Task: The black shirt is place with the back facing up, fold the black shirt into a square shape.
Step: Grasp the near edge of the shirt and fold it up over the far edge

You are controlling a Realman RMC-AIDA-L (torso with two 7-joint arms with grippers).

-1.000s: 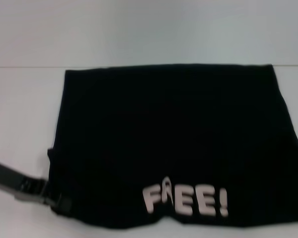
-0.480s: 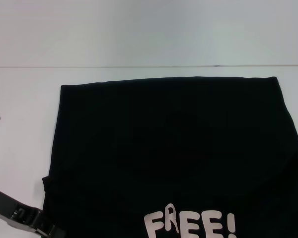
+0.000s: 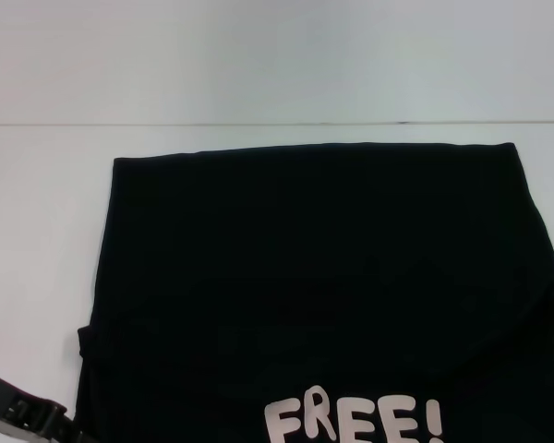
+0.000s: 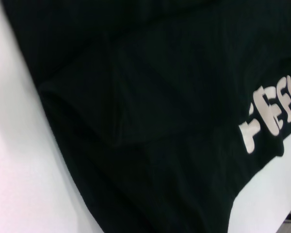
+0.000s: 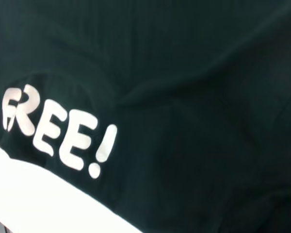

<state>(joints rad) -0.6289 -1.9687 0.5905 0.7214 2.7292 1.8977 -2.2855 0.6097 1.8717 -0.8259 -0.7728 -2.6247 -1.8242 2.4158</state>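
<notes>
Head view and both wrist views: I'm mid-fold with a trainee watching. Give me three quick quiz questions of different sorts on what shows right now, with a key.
1. True or false: white lettering shows on the large black cloth T-shirt in all three views.
2. Multiple choice: in the head view, the lettering sits near the shirt's A) far edge, B) near edge, C) left edge.
3. Fill in: the left arm's gripper shows at the lower ____ corner of the head view, beside the shirt's edge on the white table.

Key: 1 true; 2 B; 3 left. The right gripper is not in view.
</notes>
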